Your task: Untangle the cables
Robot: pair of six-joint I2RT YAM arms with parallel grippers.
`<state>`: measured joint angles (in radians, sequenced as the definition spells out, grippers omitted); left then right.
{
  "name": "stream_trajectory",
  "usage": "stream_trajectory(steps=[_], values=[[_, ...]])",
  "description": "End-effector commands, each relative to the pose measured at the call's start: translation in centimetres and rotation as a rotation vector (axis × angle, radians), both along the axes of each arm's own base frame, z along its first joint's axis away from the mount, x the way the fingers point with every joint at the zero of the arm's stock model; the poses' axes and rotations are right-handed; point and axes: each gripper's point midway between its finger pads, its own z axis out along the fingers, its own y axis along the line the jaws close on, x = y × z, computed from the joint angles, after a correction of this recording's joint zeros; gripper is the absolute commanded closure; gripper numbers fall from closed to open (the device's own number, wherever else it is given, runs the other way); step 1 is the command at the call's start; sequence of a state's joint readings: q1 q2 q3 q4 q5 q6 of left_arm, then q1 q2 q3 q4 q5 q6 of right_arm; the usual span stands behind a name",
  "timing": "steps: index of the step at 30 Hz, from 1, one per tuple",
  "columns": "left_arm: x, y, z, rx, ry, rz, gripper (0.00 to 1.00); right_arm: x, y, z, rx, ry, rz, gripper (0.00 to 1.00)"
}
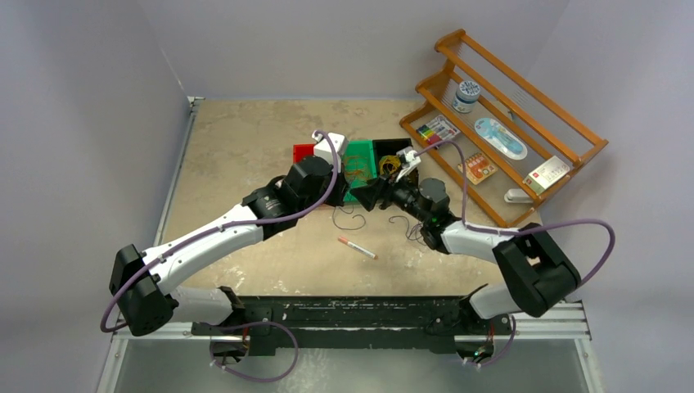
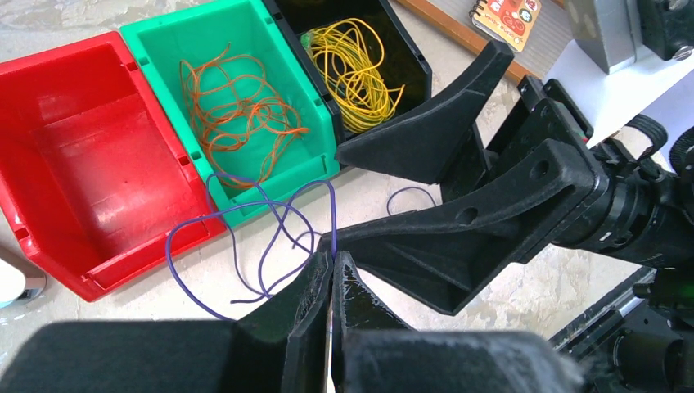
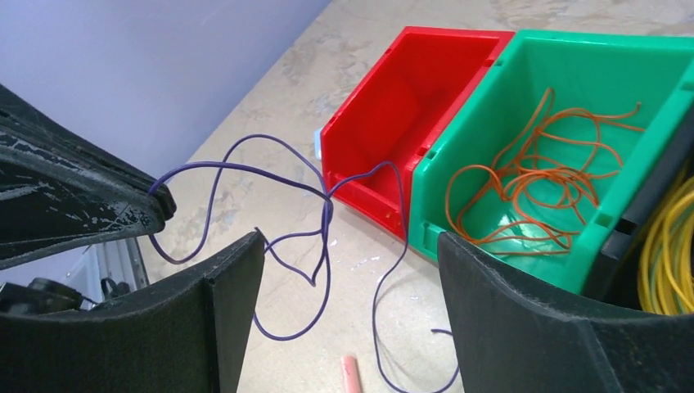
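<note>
Beside the red bin (image 2: 82,147), left end effector (image 2: 331,272) pinches purple cable (image 2: 334,217)

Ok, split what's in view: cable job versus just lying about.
Job: thin purple wire, pinched in the shut left gripper; open right gripper; orange wire loops in green plastic bin; yellow wire coil in black plastic bin; red plastic bin.
Lying about: pink-and-white pen; wooden rack.

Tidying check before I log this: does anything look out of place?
Yes: the purple cable sprawls on the table by the empty red bin, pinched in the left gripper, while the orange cable and yellow cable sit binned. A pen lies loose nearby.
</note>
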<state>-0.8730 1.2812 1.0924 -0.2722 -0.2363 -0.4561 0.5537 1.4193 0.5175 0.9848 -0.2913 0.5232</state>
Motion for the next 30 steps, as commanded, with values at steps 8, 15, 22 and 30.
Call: stream_trajectory(steps=[8,15,22,30], values=[[-0.2,-0.6,2.8,-0.07,-0.038,-0.023,1.0,-0.2,2.2,5.2,0.088,-0.26,0.116,0.25],[-0.5,-0.7,2.9,-0.072,-0.033,-0.036,1.0,1.4,1.5,5.4,0.034,-0.335,0.036,0.28],[-0.6,-0.7,2.7,-0.067,-0.026,-0.044,1.0,1.2,1.6,7.5,0.042,-0.434,0.049,0.55],[-0.7,-0.9,2.2,-0.058,-0.016,-0.057,1.0,0.3,1.7,7.9,0.021,-0.46,0.09,0.97]])
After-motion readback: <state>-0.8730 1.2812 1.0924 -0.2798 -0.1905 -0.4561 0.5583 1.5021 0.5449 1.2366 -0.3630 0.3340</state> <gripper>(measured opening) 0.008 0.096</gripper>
